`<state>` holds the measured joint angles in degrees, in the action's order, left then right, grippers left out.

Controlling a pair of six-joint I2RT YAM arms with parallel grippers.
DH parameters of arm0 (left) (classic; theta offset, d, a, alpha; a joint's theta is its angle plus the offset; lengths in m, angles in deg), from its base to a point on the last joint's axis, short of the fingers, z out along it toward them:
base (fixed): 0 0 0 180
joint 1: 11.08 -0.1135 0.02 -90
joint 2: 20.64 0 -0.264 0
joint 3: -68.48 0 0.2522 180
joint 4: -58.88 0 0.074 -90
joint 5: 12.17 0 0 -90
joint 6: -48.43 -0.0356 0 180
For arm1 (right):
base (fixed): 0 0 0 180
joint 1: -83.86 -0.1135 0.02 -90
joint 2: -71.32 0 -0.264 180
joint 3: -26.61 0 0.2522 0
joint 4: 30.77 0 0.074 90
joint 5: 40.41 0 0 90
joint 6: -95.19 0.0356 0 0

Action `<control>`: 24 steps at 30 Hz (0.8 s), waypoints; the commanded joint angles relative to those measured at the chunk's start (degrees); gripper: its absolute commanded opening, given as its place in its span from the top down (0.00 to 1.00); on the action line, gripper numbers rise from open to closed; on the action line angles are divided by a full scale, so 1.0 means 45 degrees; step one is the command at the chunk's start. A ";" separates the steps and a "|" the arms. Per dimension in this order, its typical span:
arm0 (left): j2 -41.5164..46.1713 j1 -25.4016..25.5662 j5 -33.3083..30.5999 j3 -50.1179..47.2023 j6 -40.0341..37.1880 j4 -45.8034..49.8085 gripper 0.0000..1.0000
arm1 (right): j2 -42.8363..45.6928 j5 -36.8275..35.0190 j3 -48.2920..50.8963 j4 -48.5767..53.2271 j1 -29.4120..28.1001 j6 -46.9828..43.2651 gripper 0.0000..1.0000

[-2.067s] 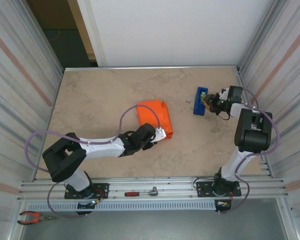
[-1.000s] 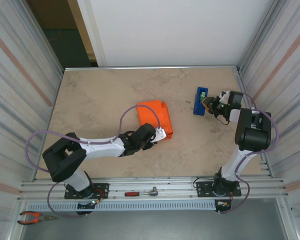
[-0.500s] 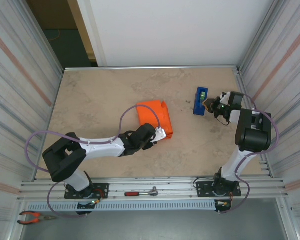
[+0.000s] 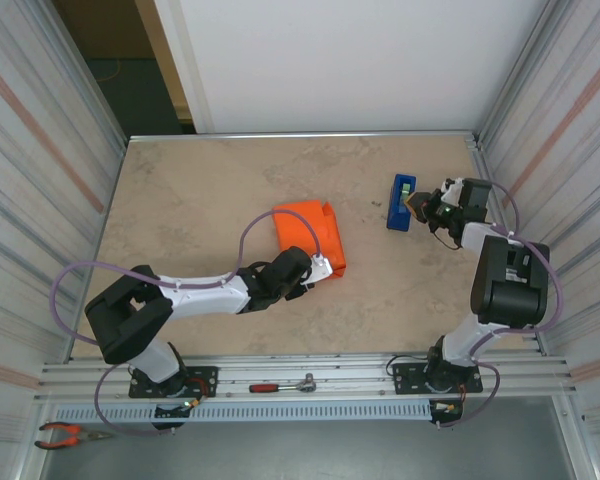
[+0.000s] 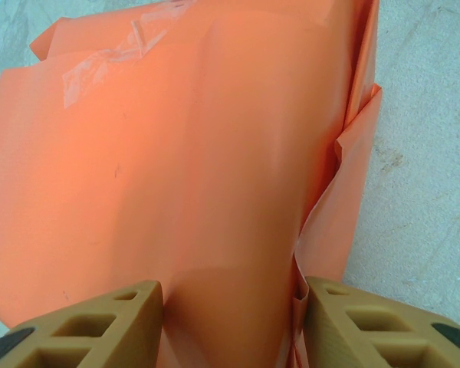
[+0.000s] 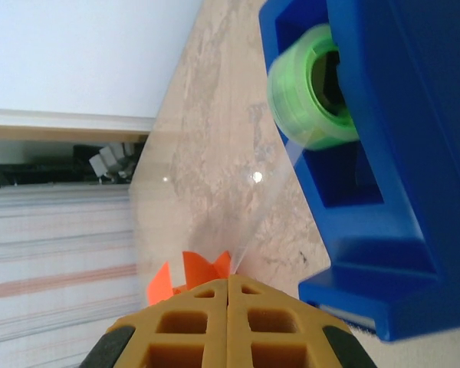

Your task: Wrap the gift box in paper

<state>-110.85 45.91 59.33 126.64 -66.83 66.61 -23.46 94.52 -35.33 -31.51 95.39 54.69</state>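
In the top view, the bright orange sheet of paper (image 4: 302, 232) lay folded into a boxy bundle near the middle of the beige stone-patterned table (image 4: 200, 190), and what it covered was hidden. The left gripper (image 4: 318, 266) reached to the bundle's near right corner, its arm stretched low across the table. Well apart to the right, the narrow blue plastic tape dispenser (image 4: 400, 203) stood near the far right corner, with the right gripper (image 4: 418, 205) just beside its right side. A red-handled ratchet (image 4: 281, 385) lay on the metal rail between the two arm bases. In the left wrist view, the left gripper (image 5: 234, 326) had its tan fingers (image 5: 84, 330) half-spread on either side of the orange bundle, the paper (image 5: 184, 169) passing between them and touching their inner faces, so it was clasped at its edge. Crumpled pieces of clear tape (image 5: 111, 57) stuck to the paper's far upper part, and a loose flap stood out on its right side. In the right wrist view, the right gripper (image 6: 228, 290) had its fingers pressed together, pinching the end of a clear tape strip (image 6: 195, 192) that ran up to the green roll (image 6: 307, 103) seated in the blue dispenser (image 6: 402, 169). The orange bundle (image 6: 190, 270) showed farther off, beyond the fingertips.
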 commanded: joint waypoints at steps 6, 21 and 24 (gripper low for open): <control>-0.0463 -0.0047 0.0485 -0.0072 0.0358 0.0976 0.51 | 0.0974 -0.0017 0.1368 0.0227 -0.0140 0.0244 1.00; -0.0466 -0.0018 0.0483 -0.0099 0.0358 0.0967 0.51 | 0.0797 -0.0470 0.2561 -0.0422 -0.0053 0.0329 1.00; -0.0450 -0.0027 0.0498 -0.0119 0.0354 0.0967 0.51 | 0.0551 -0.0496 0.2660 -0.0661 0.0000 0.0385 1.00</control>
<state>-110.85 45.91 59.33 126.64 -66.83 66.61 -20.20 91.22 -24.42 -35.10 95.45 55.80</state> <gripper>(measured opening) 0.493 0.058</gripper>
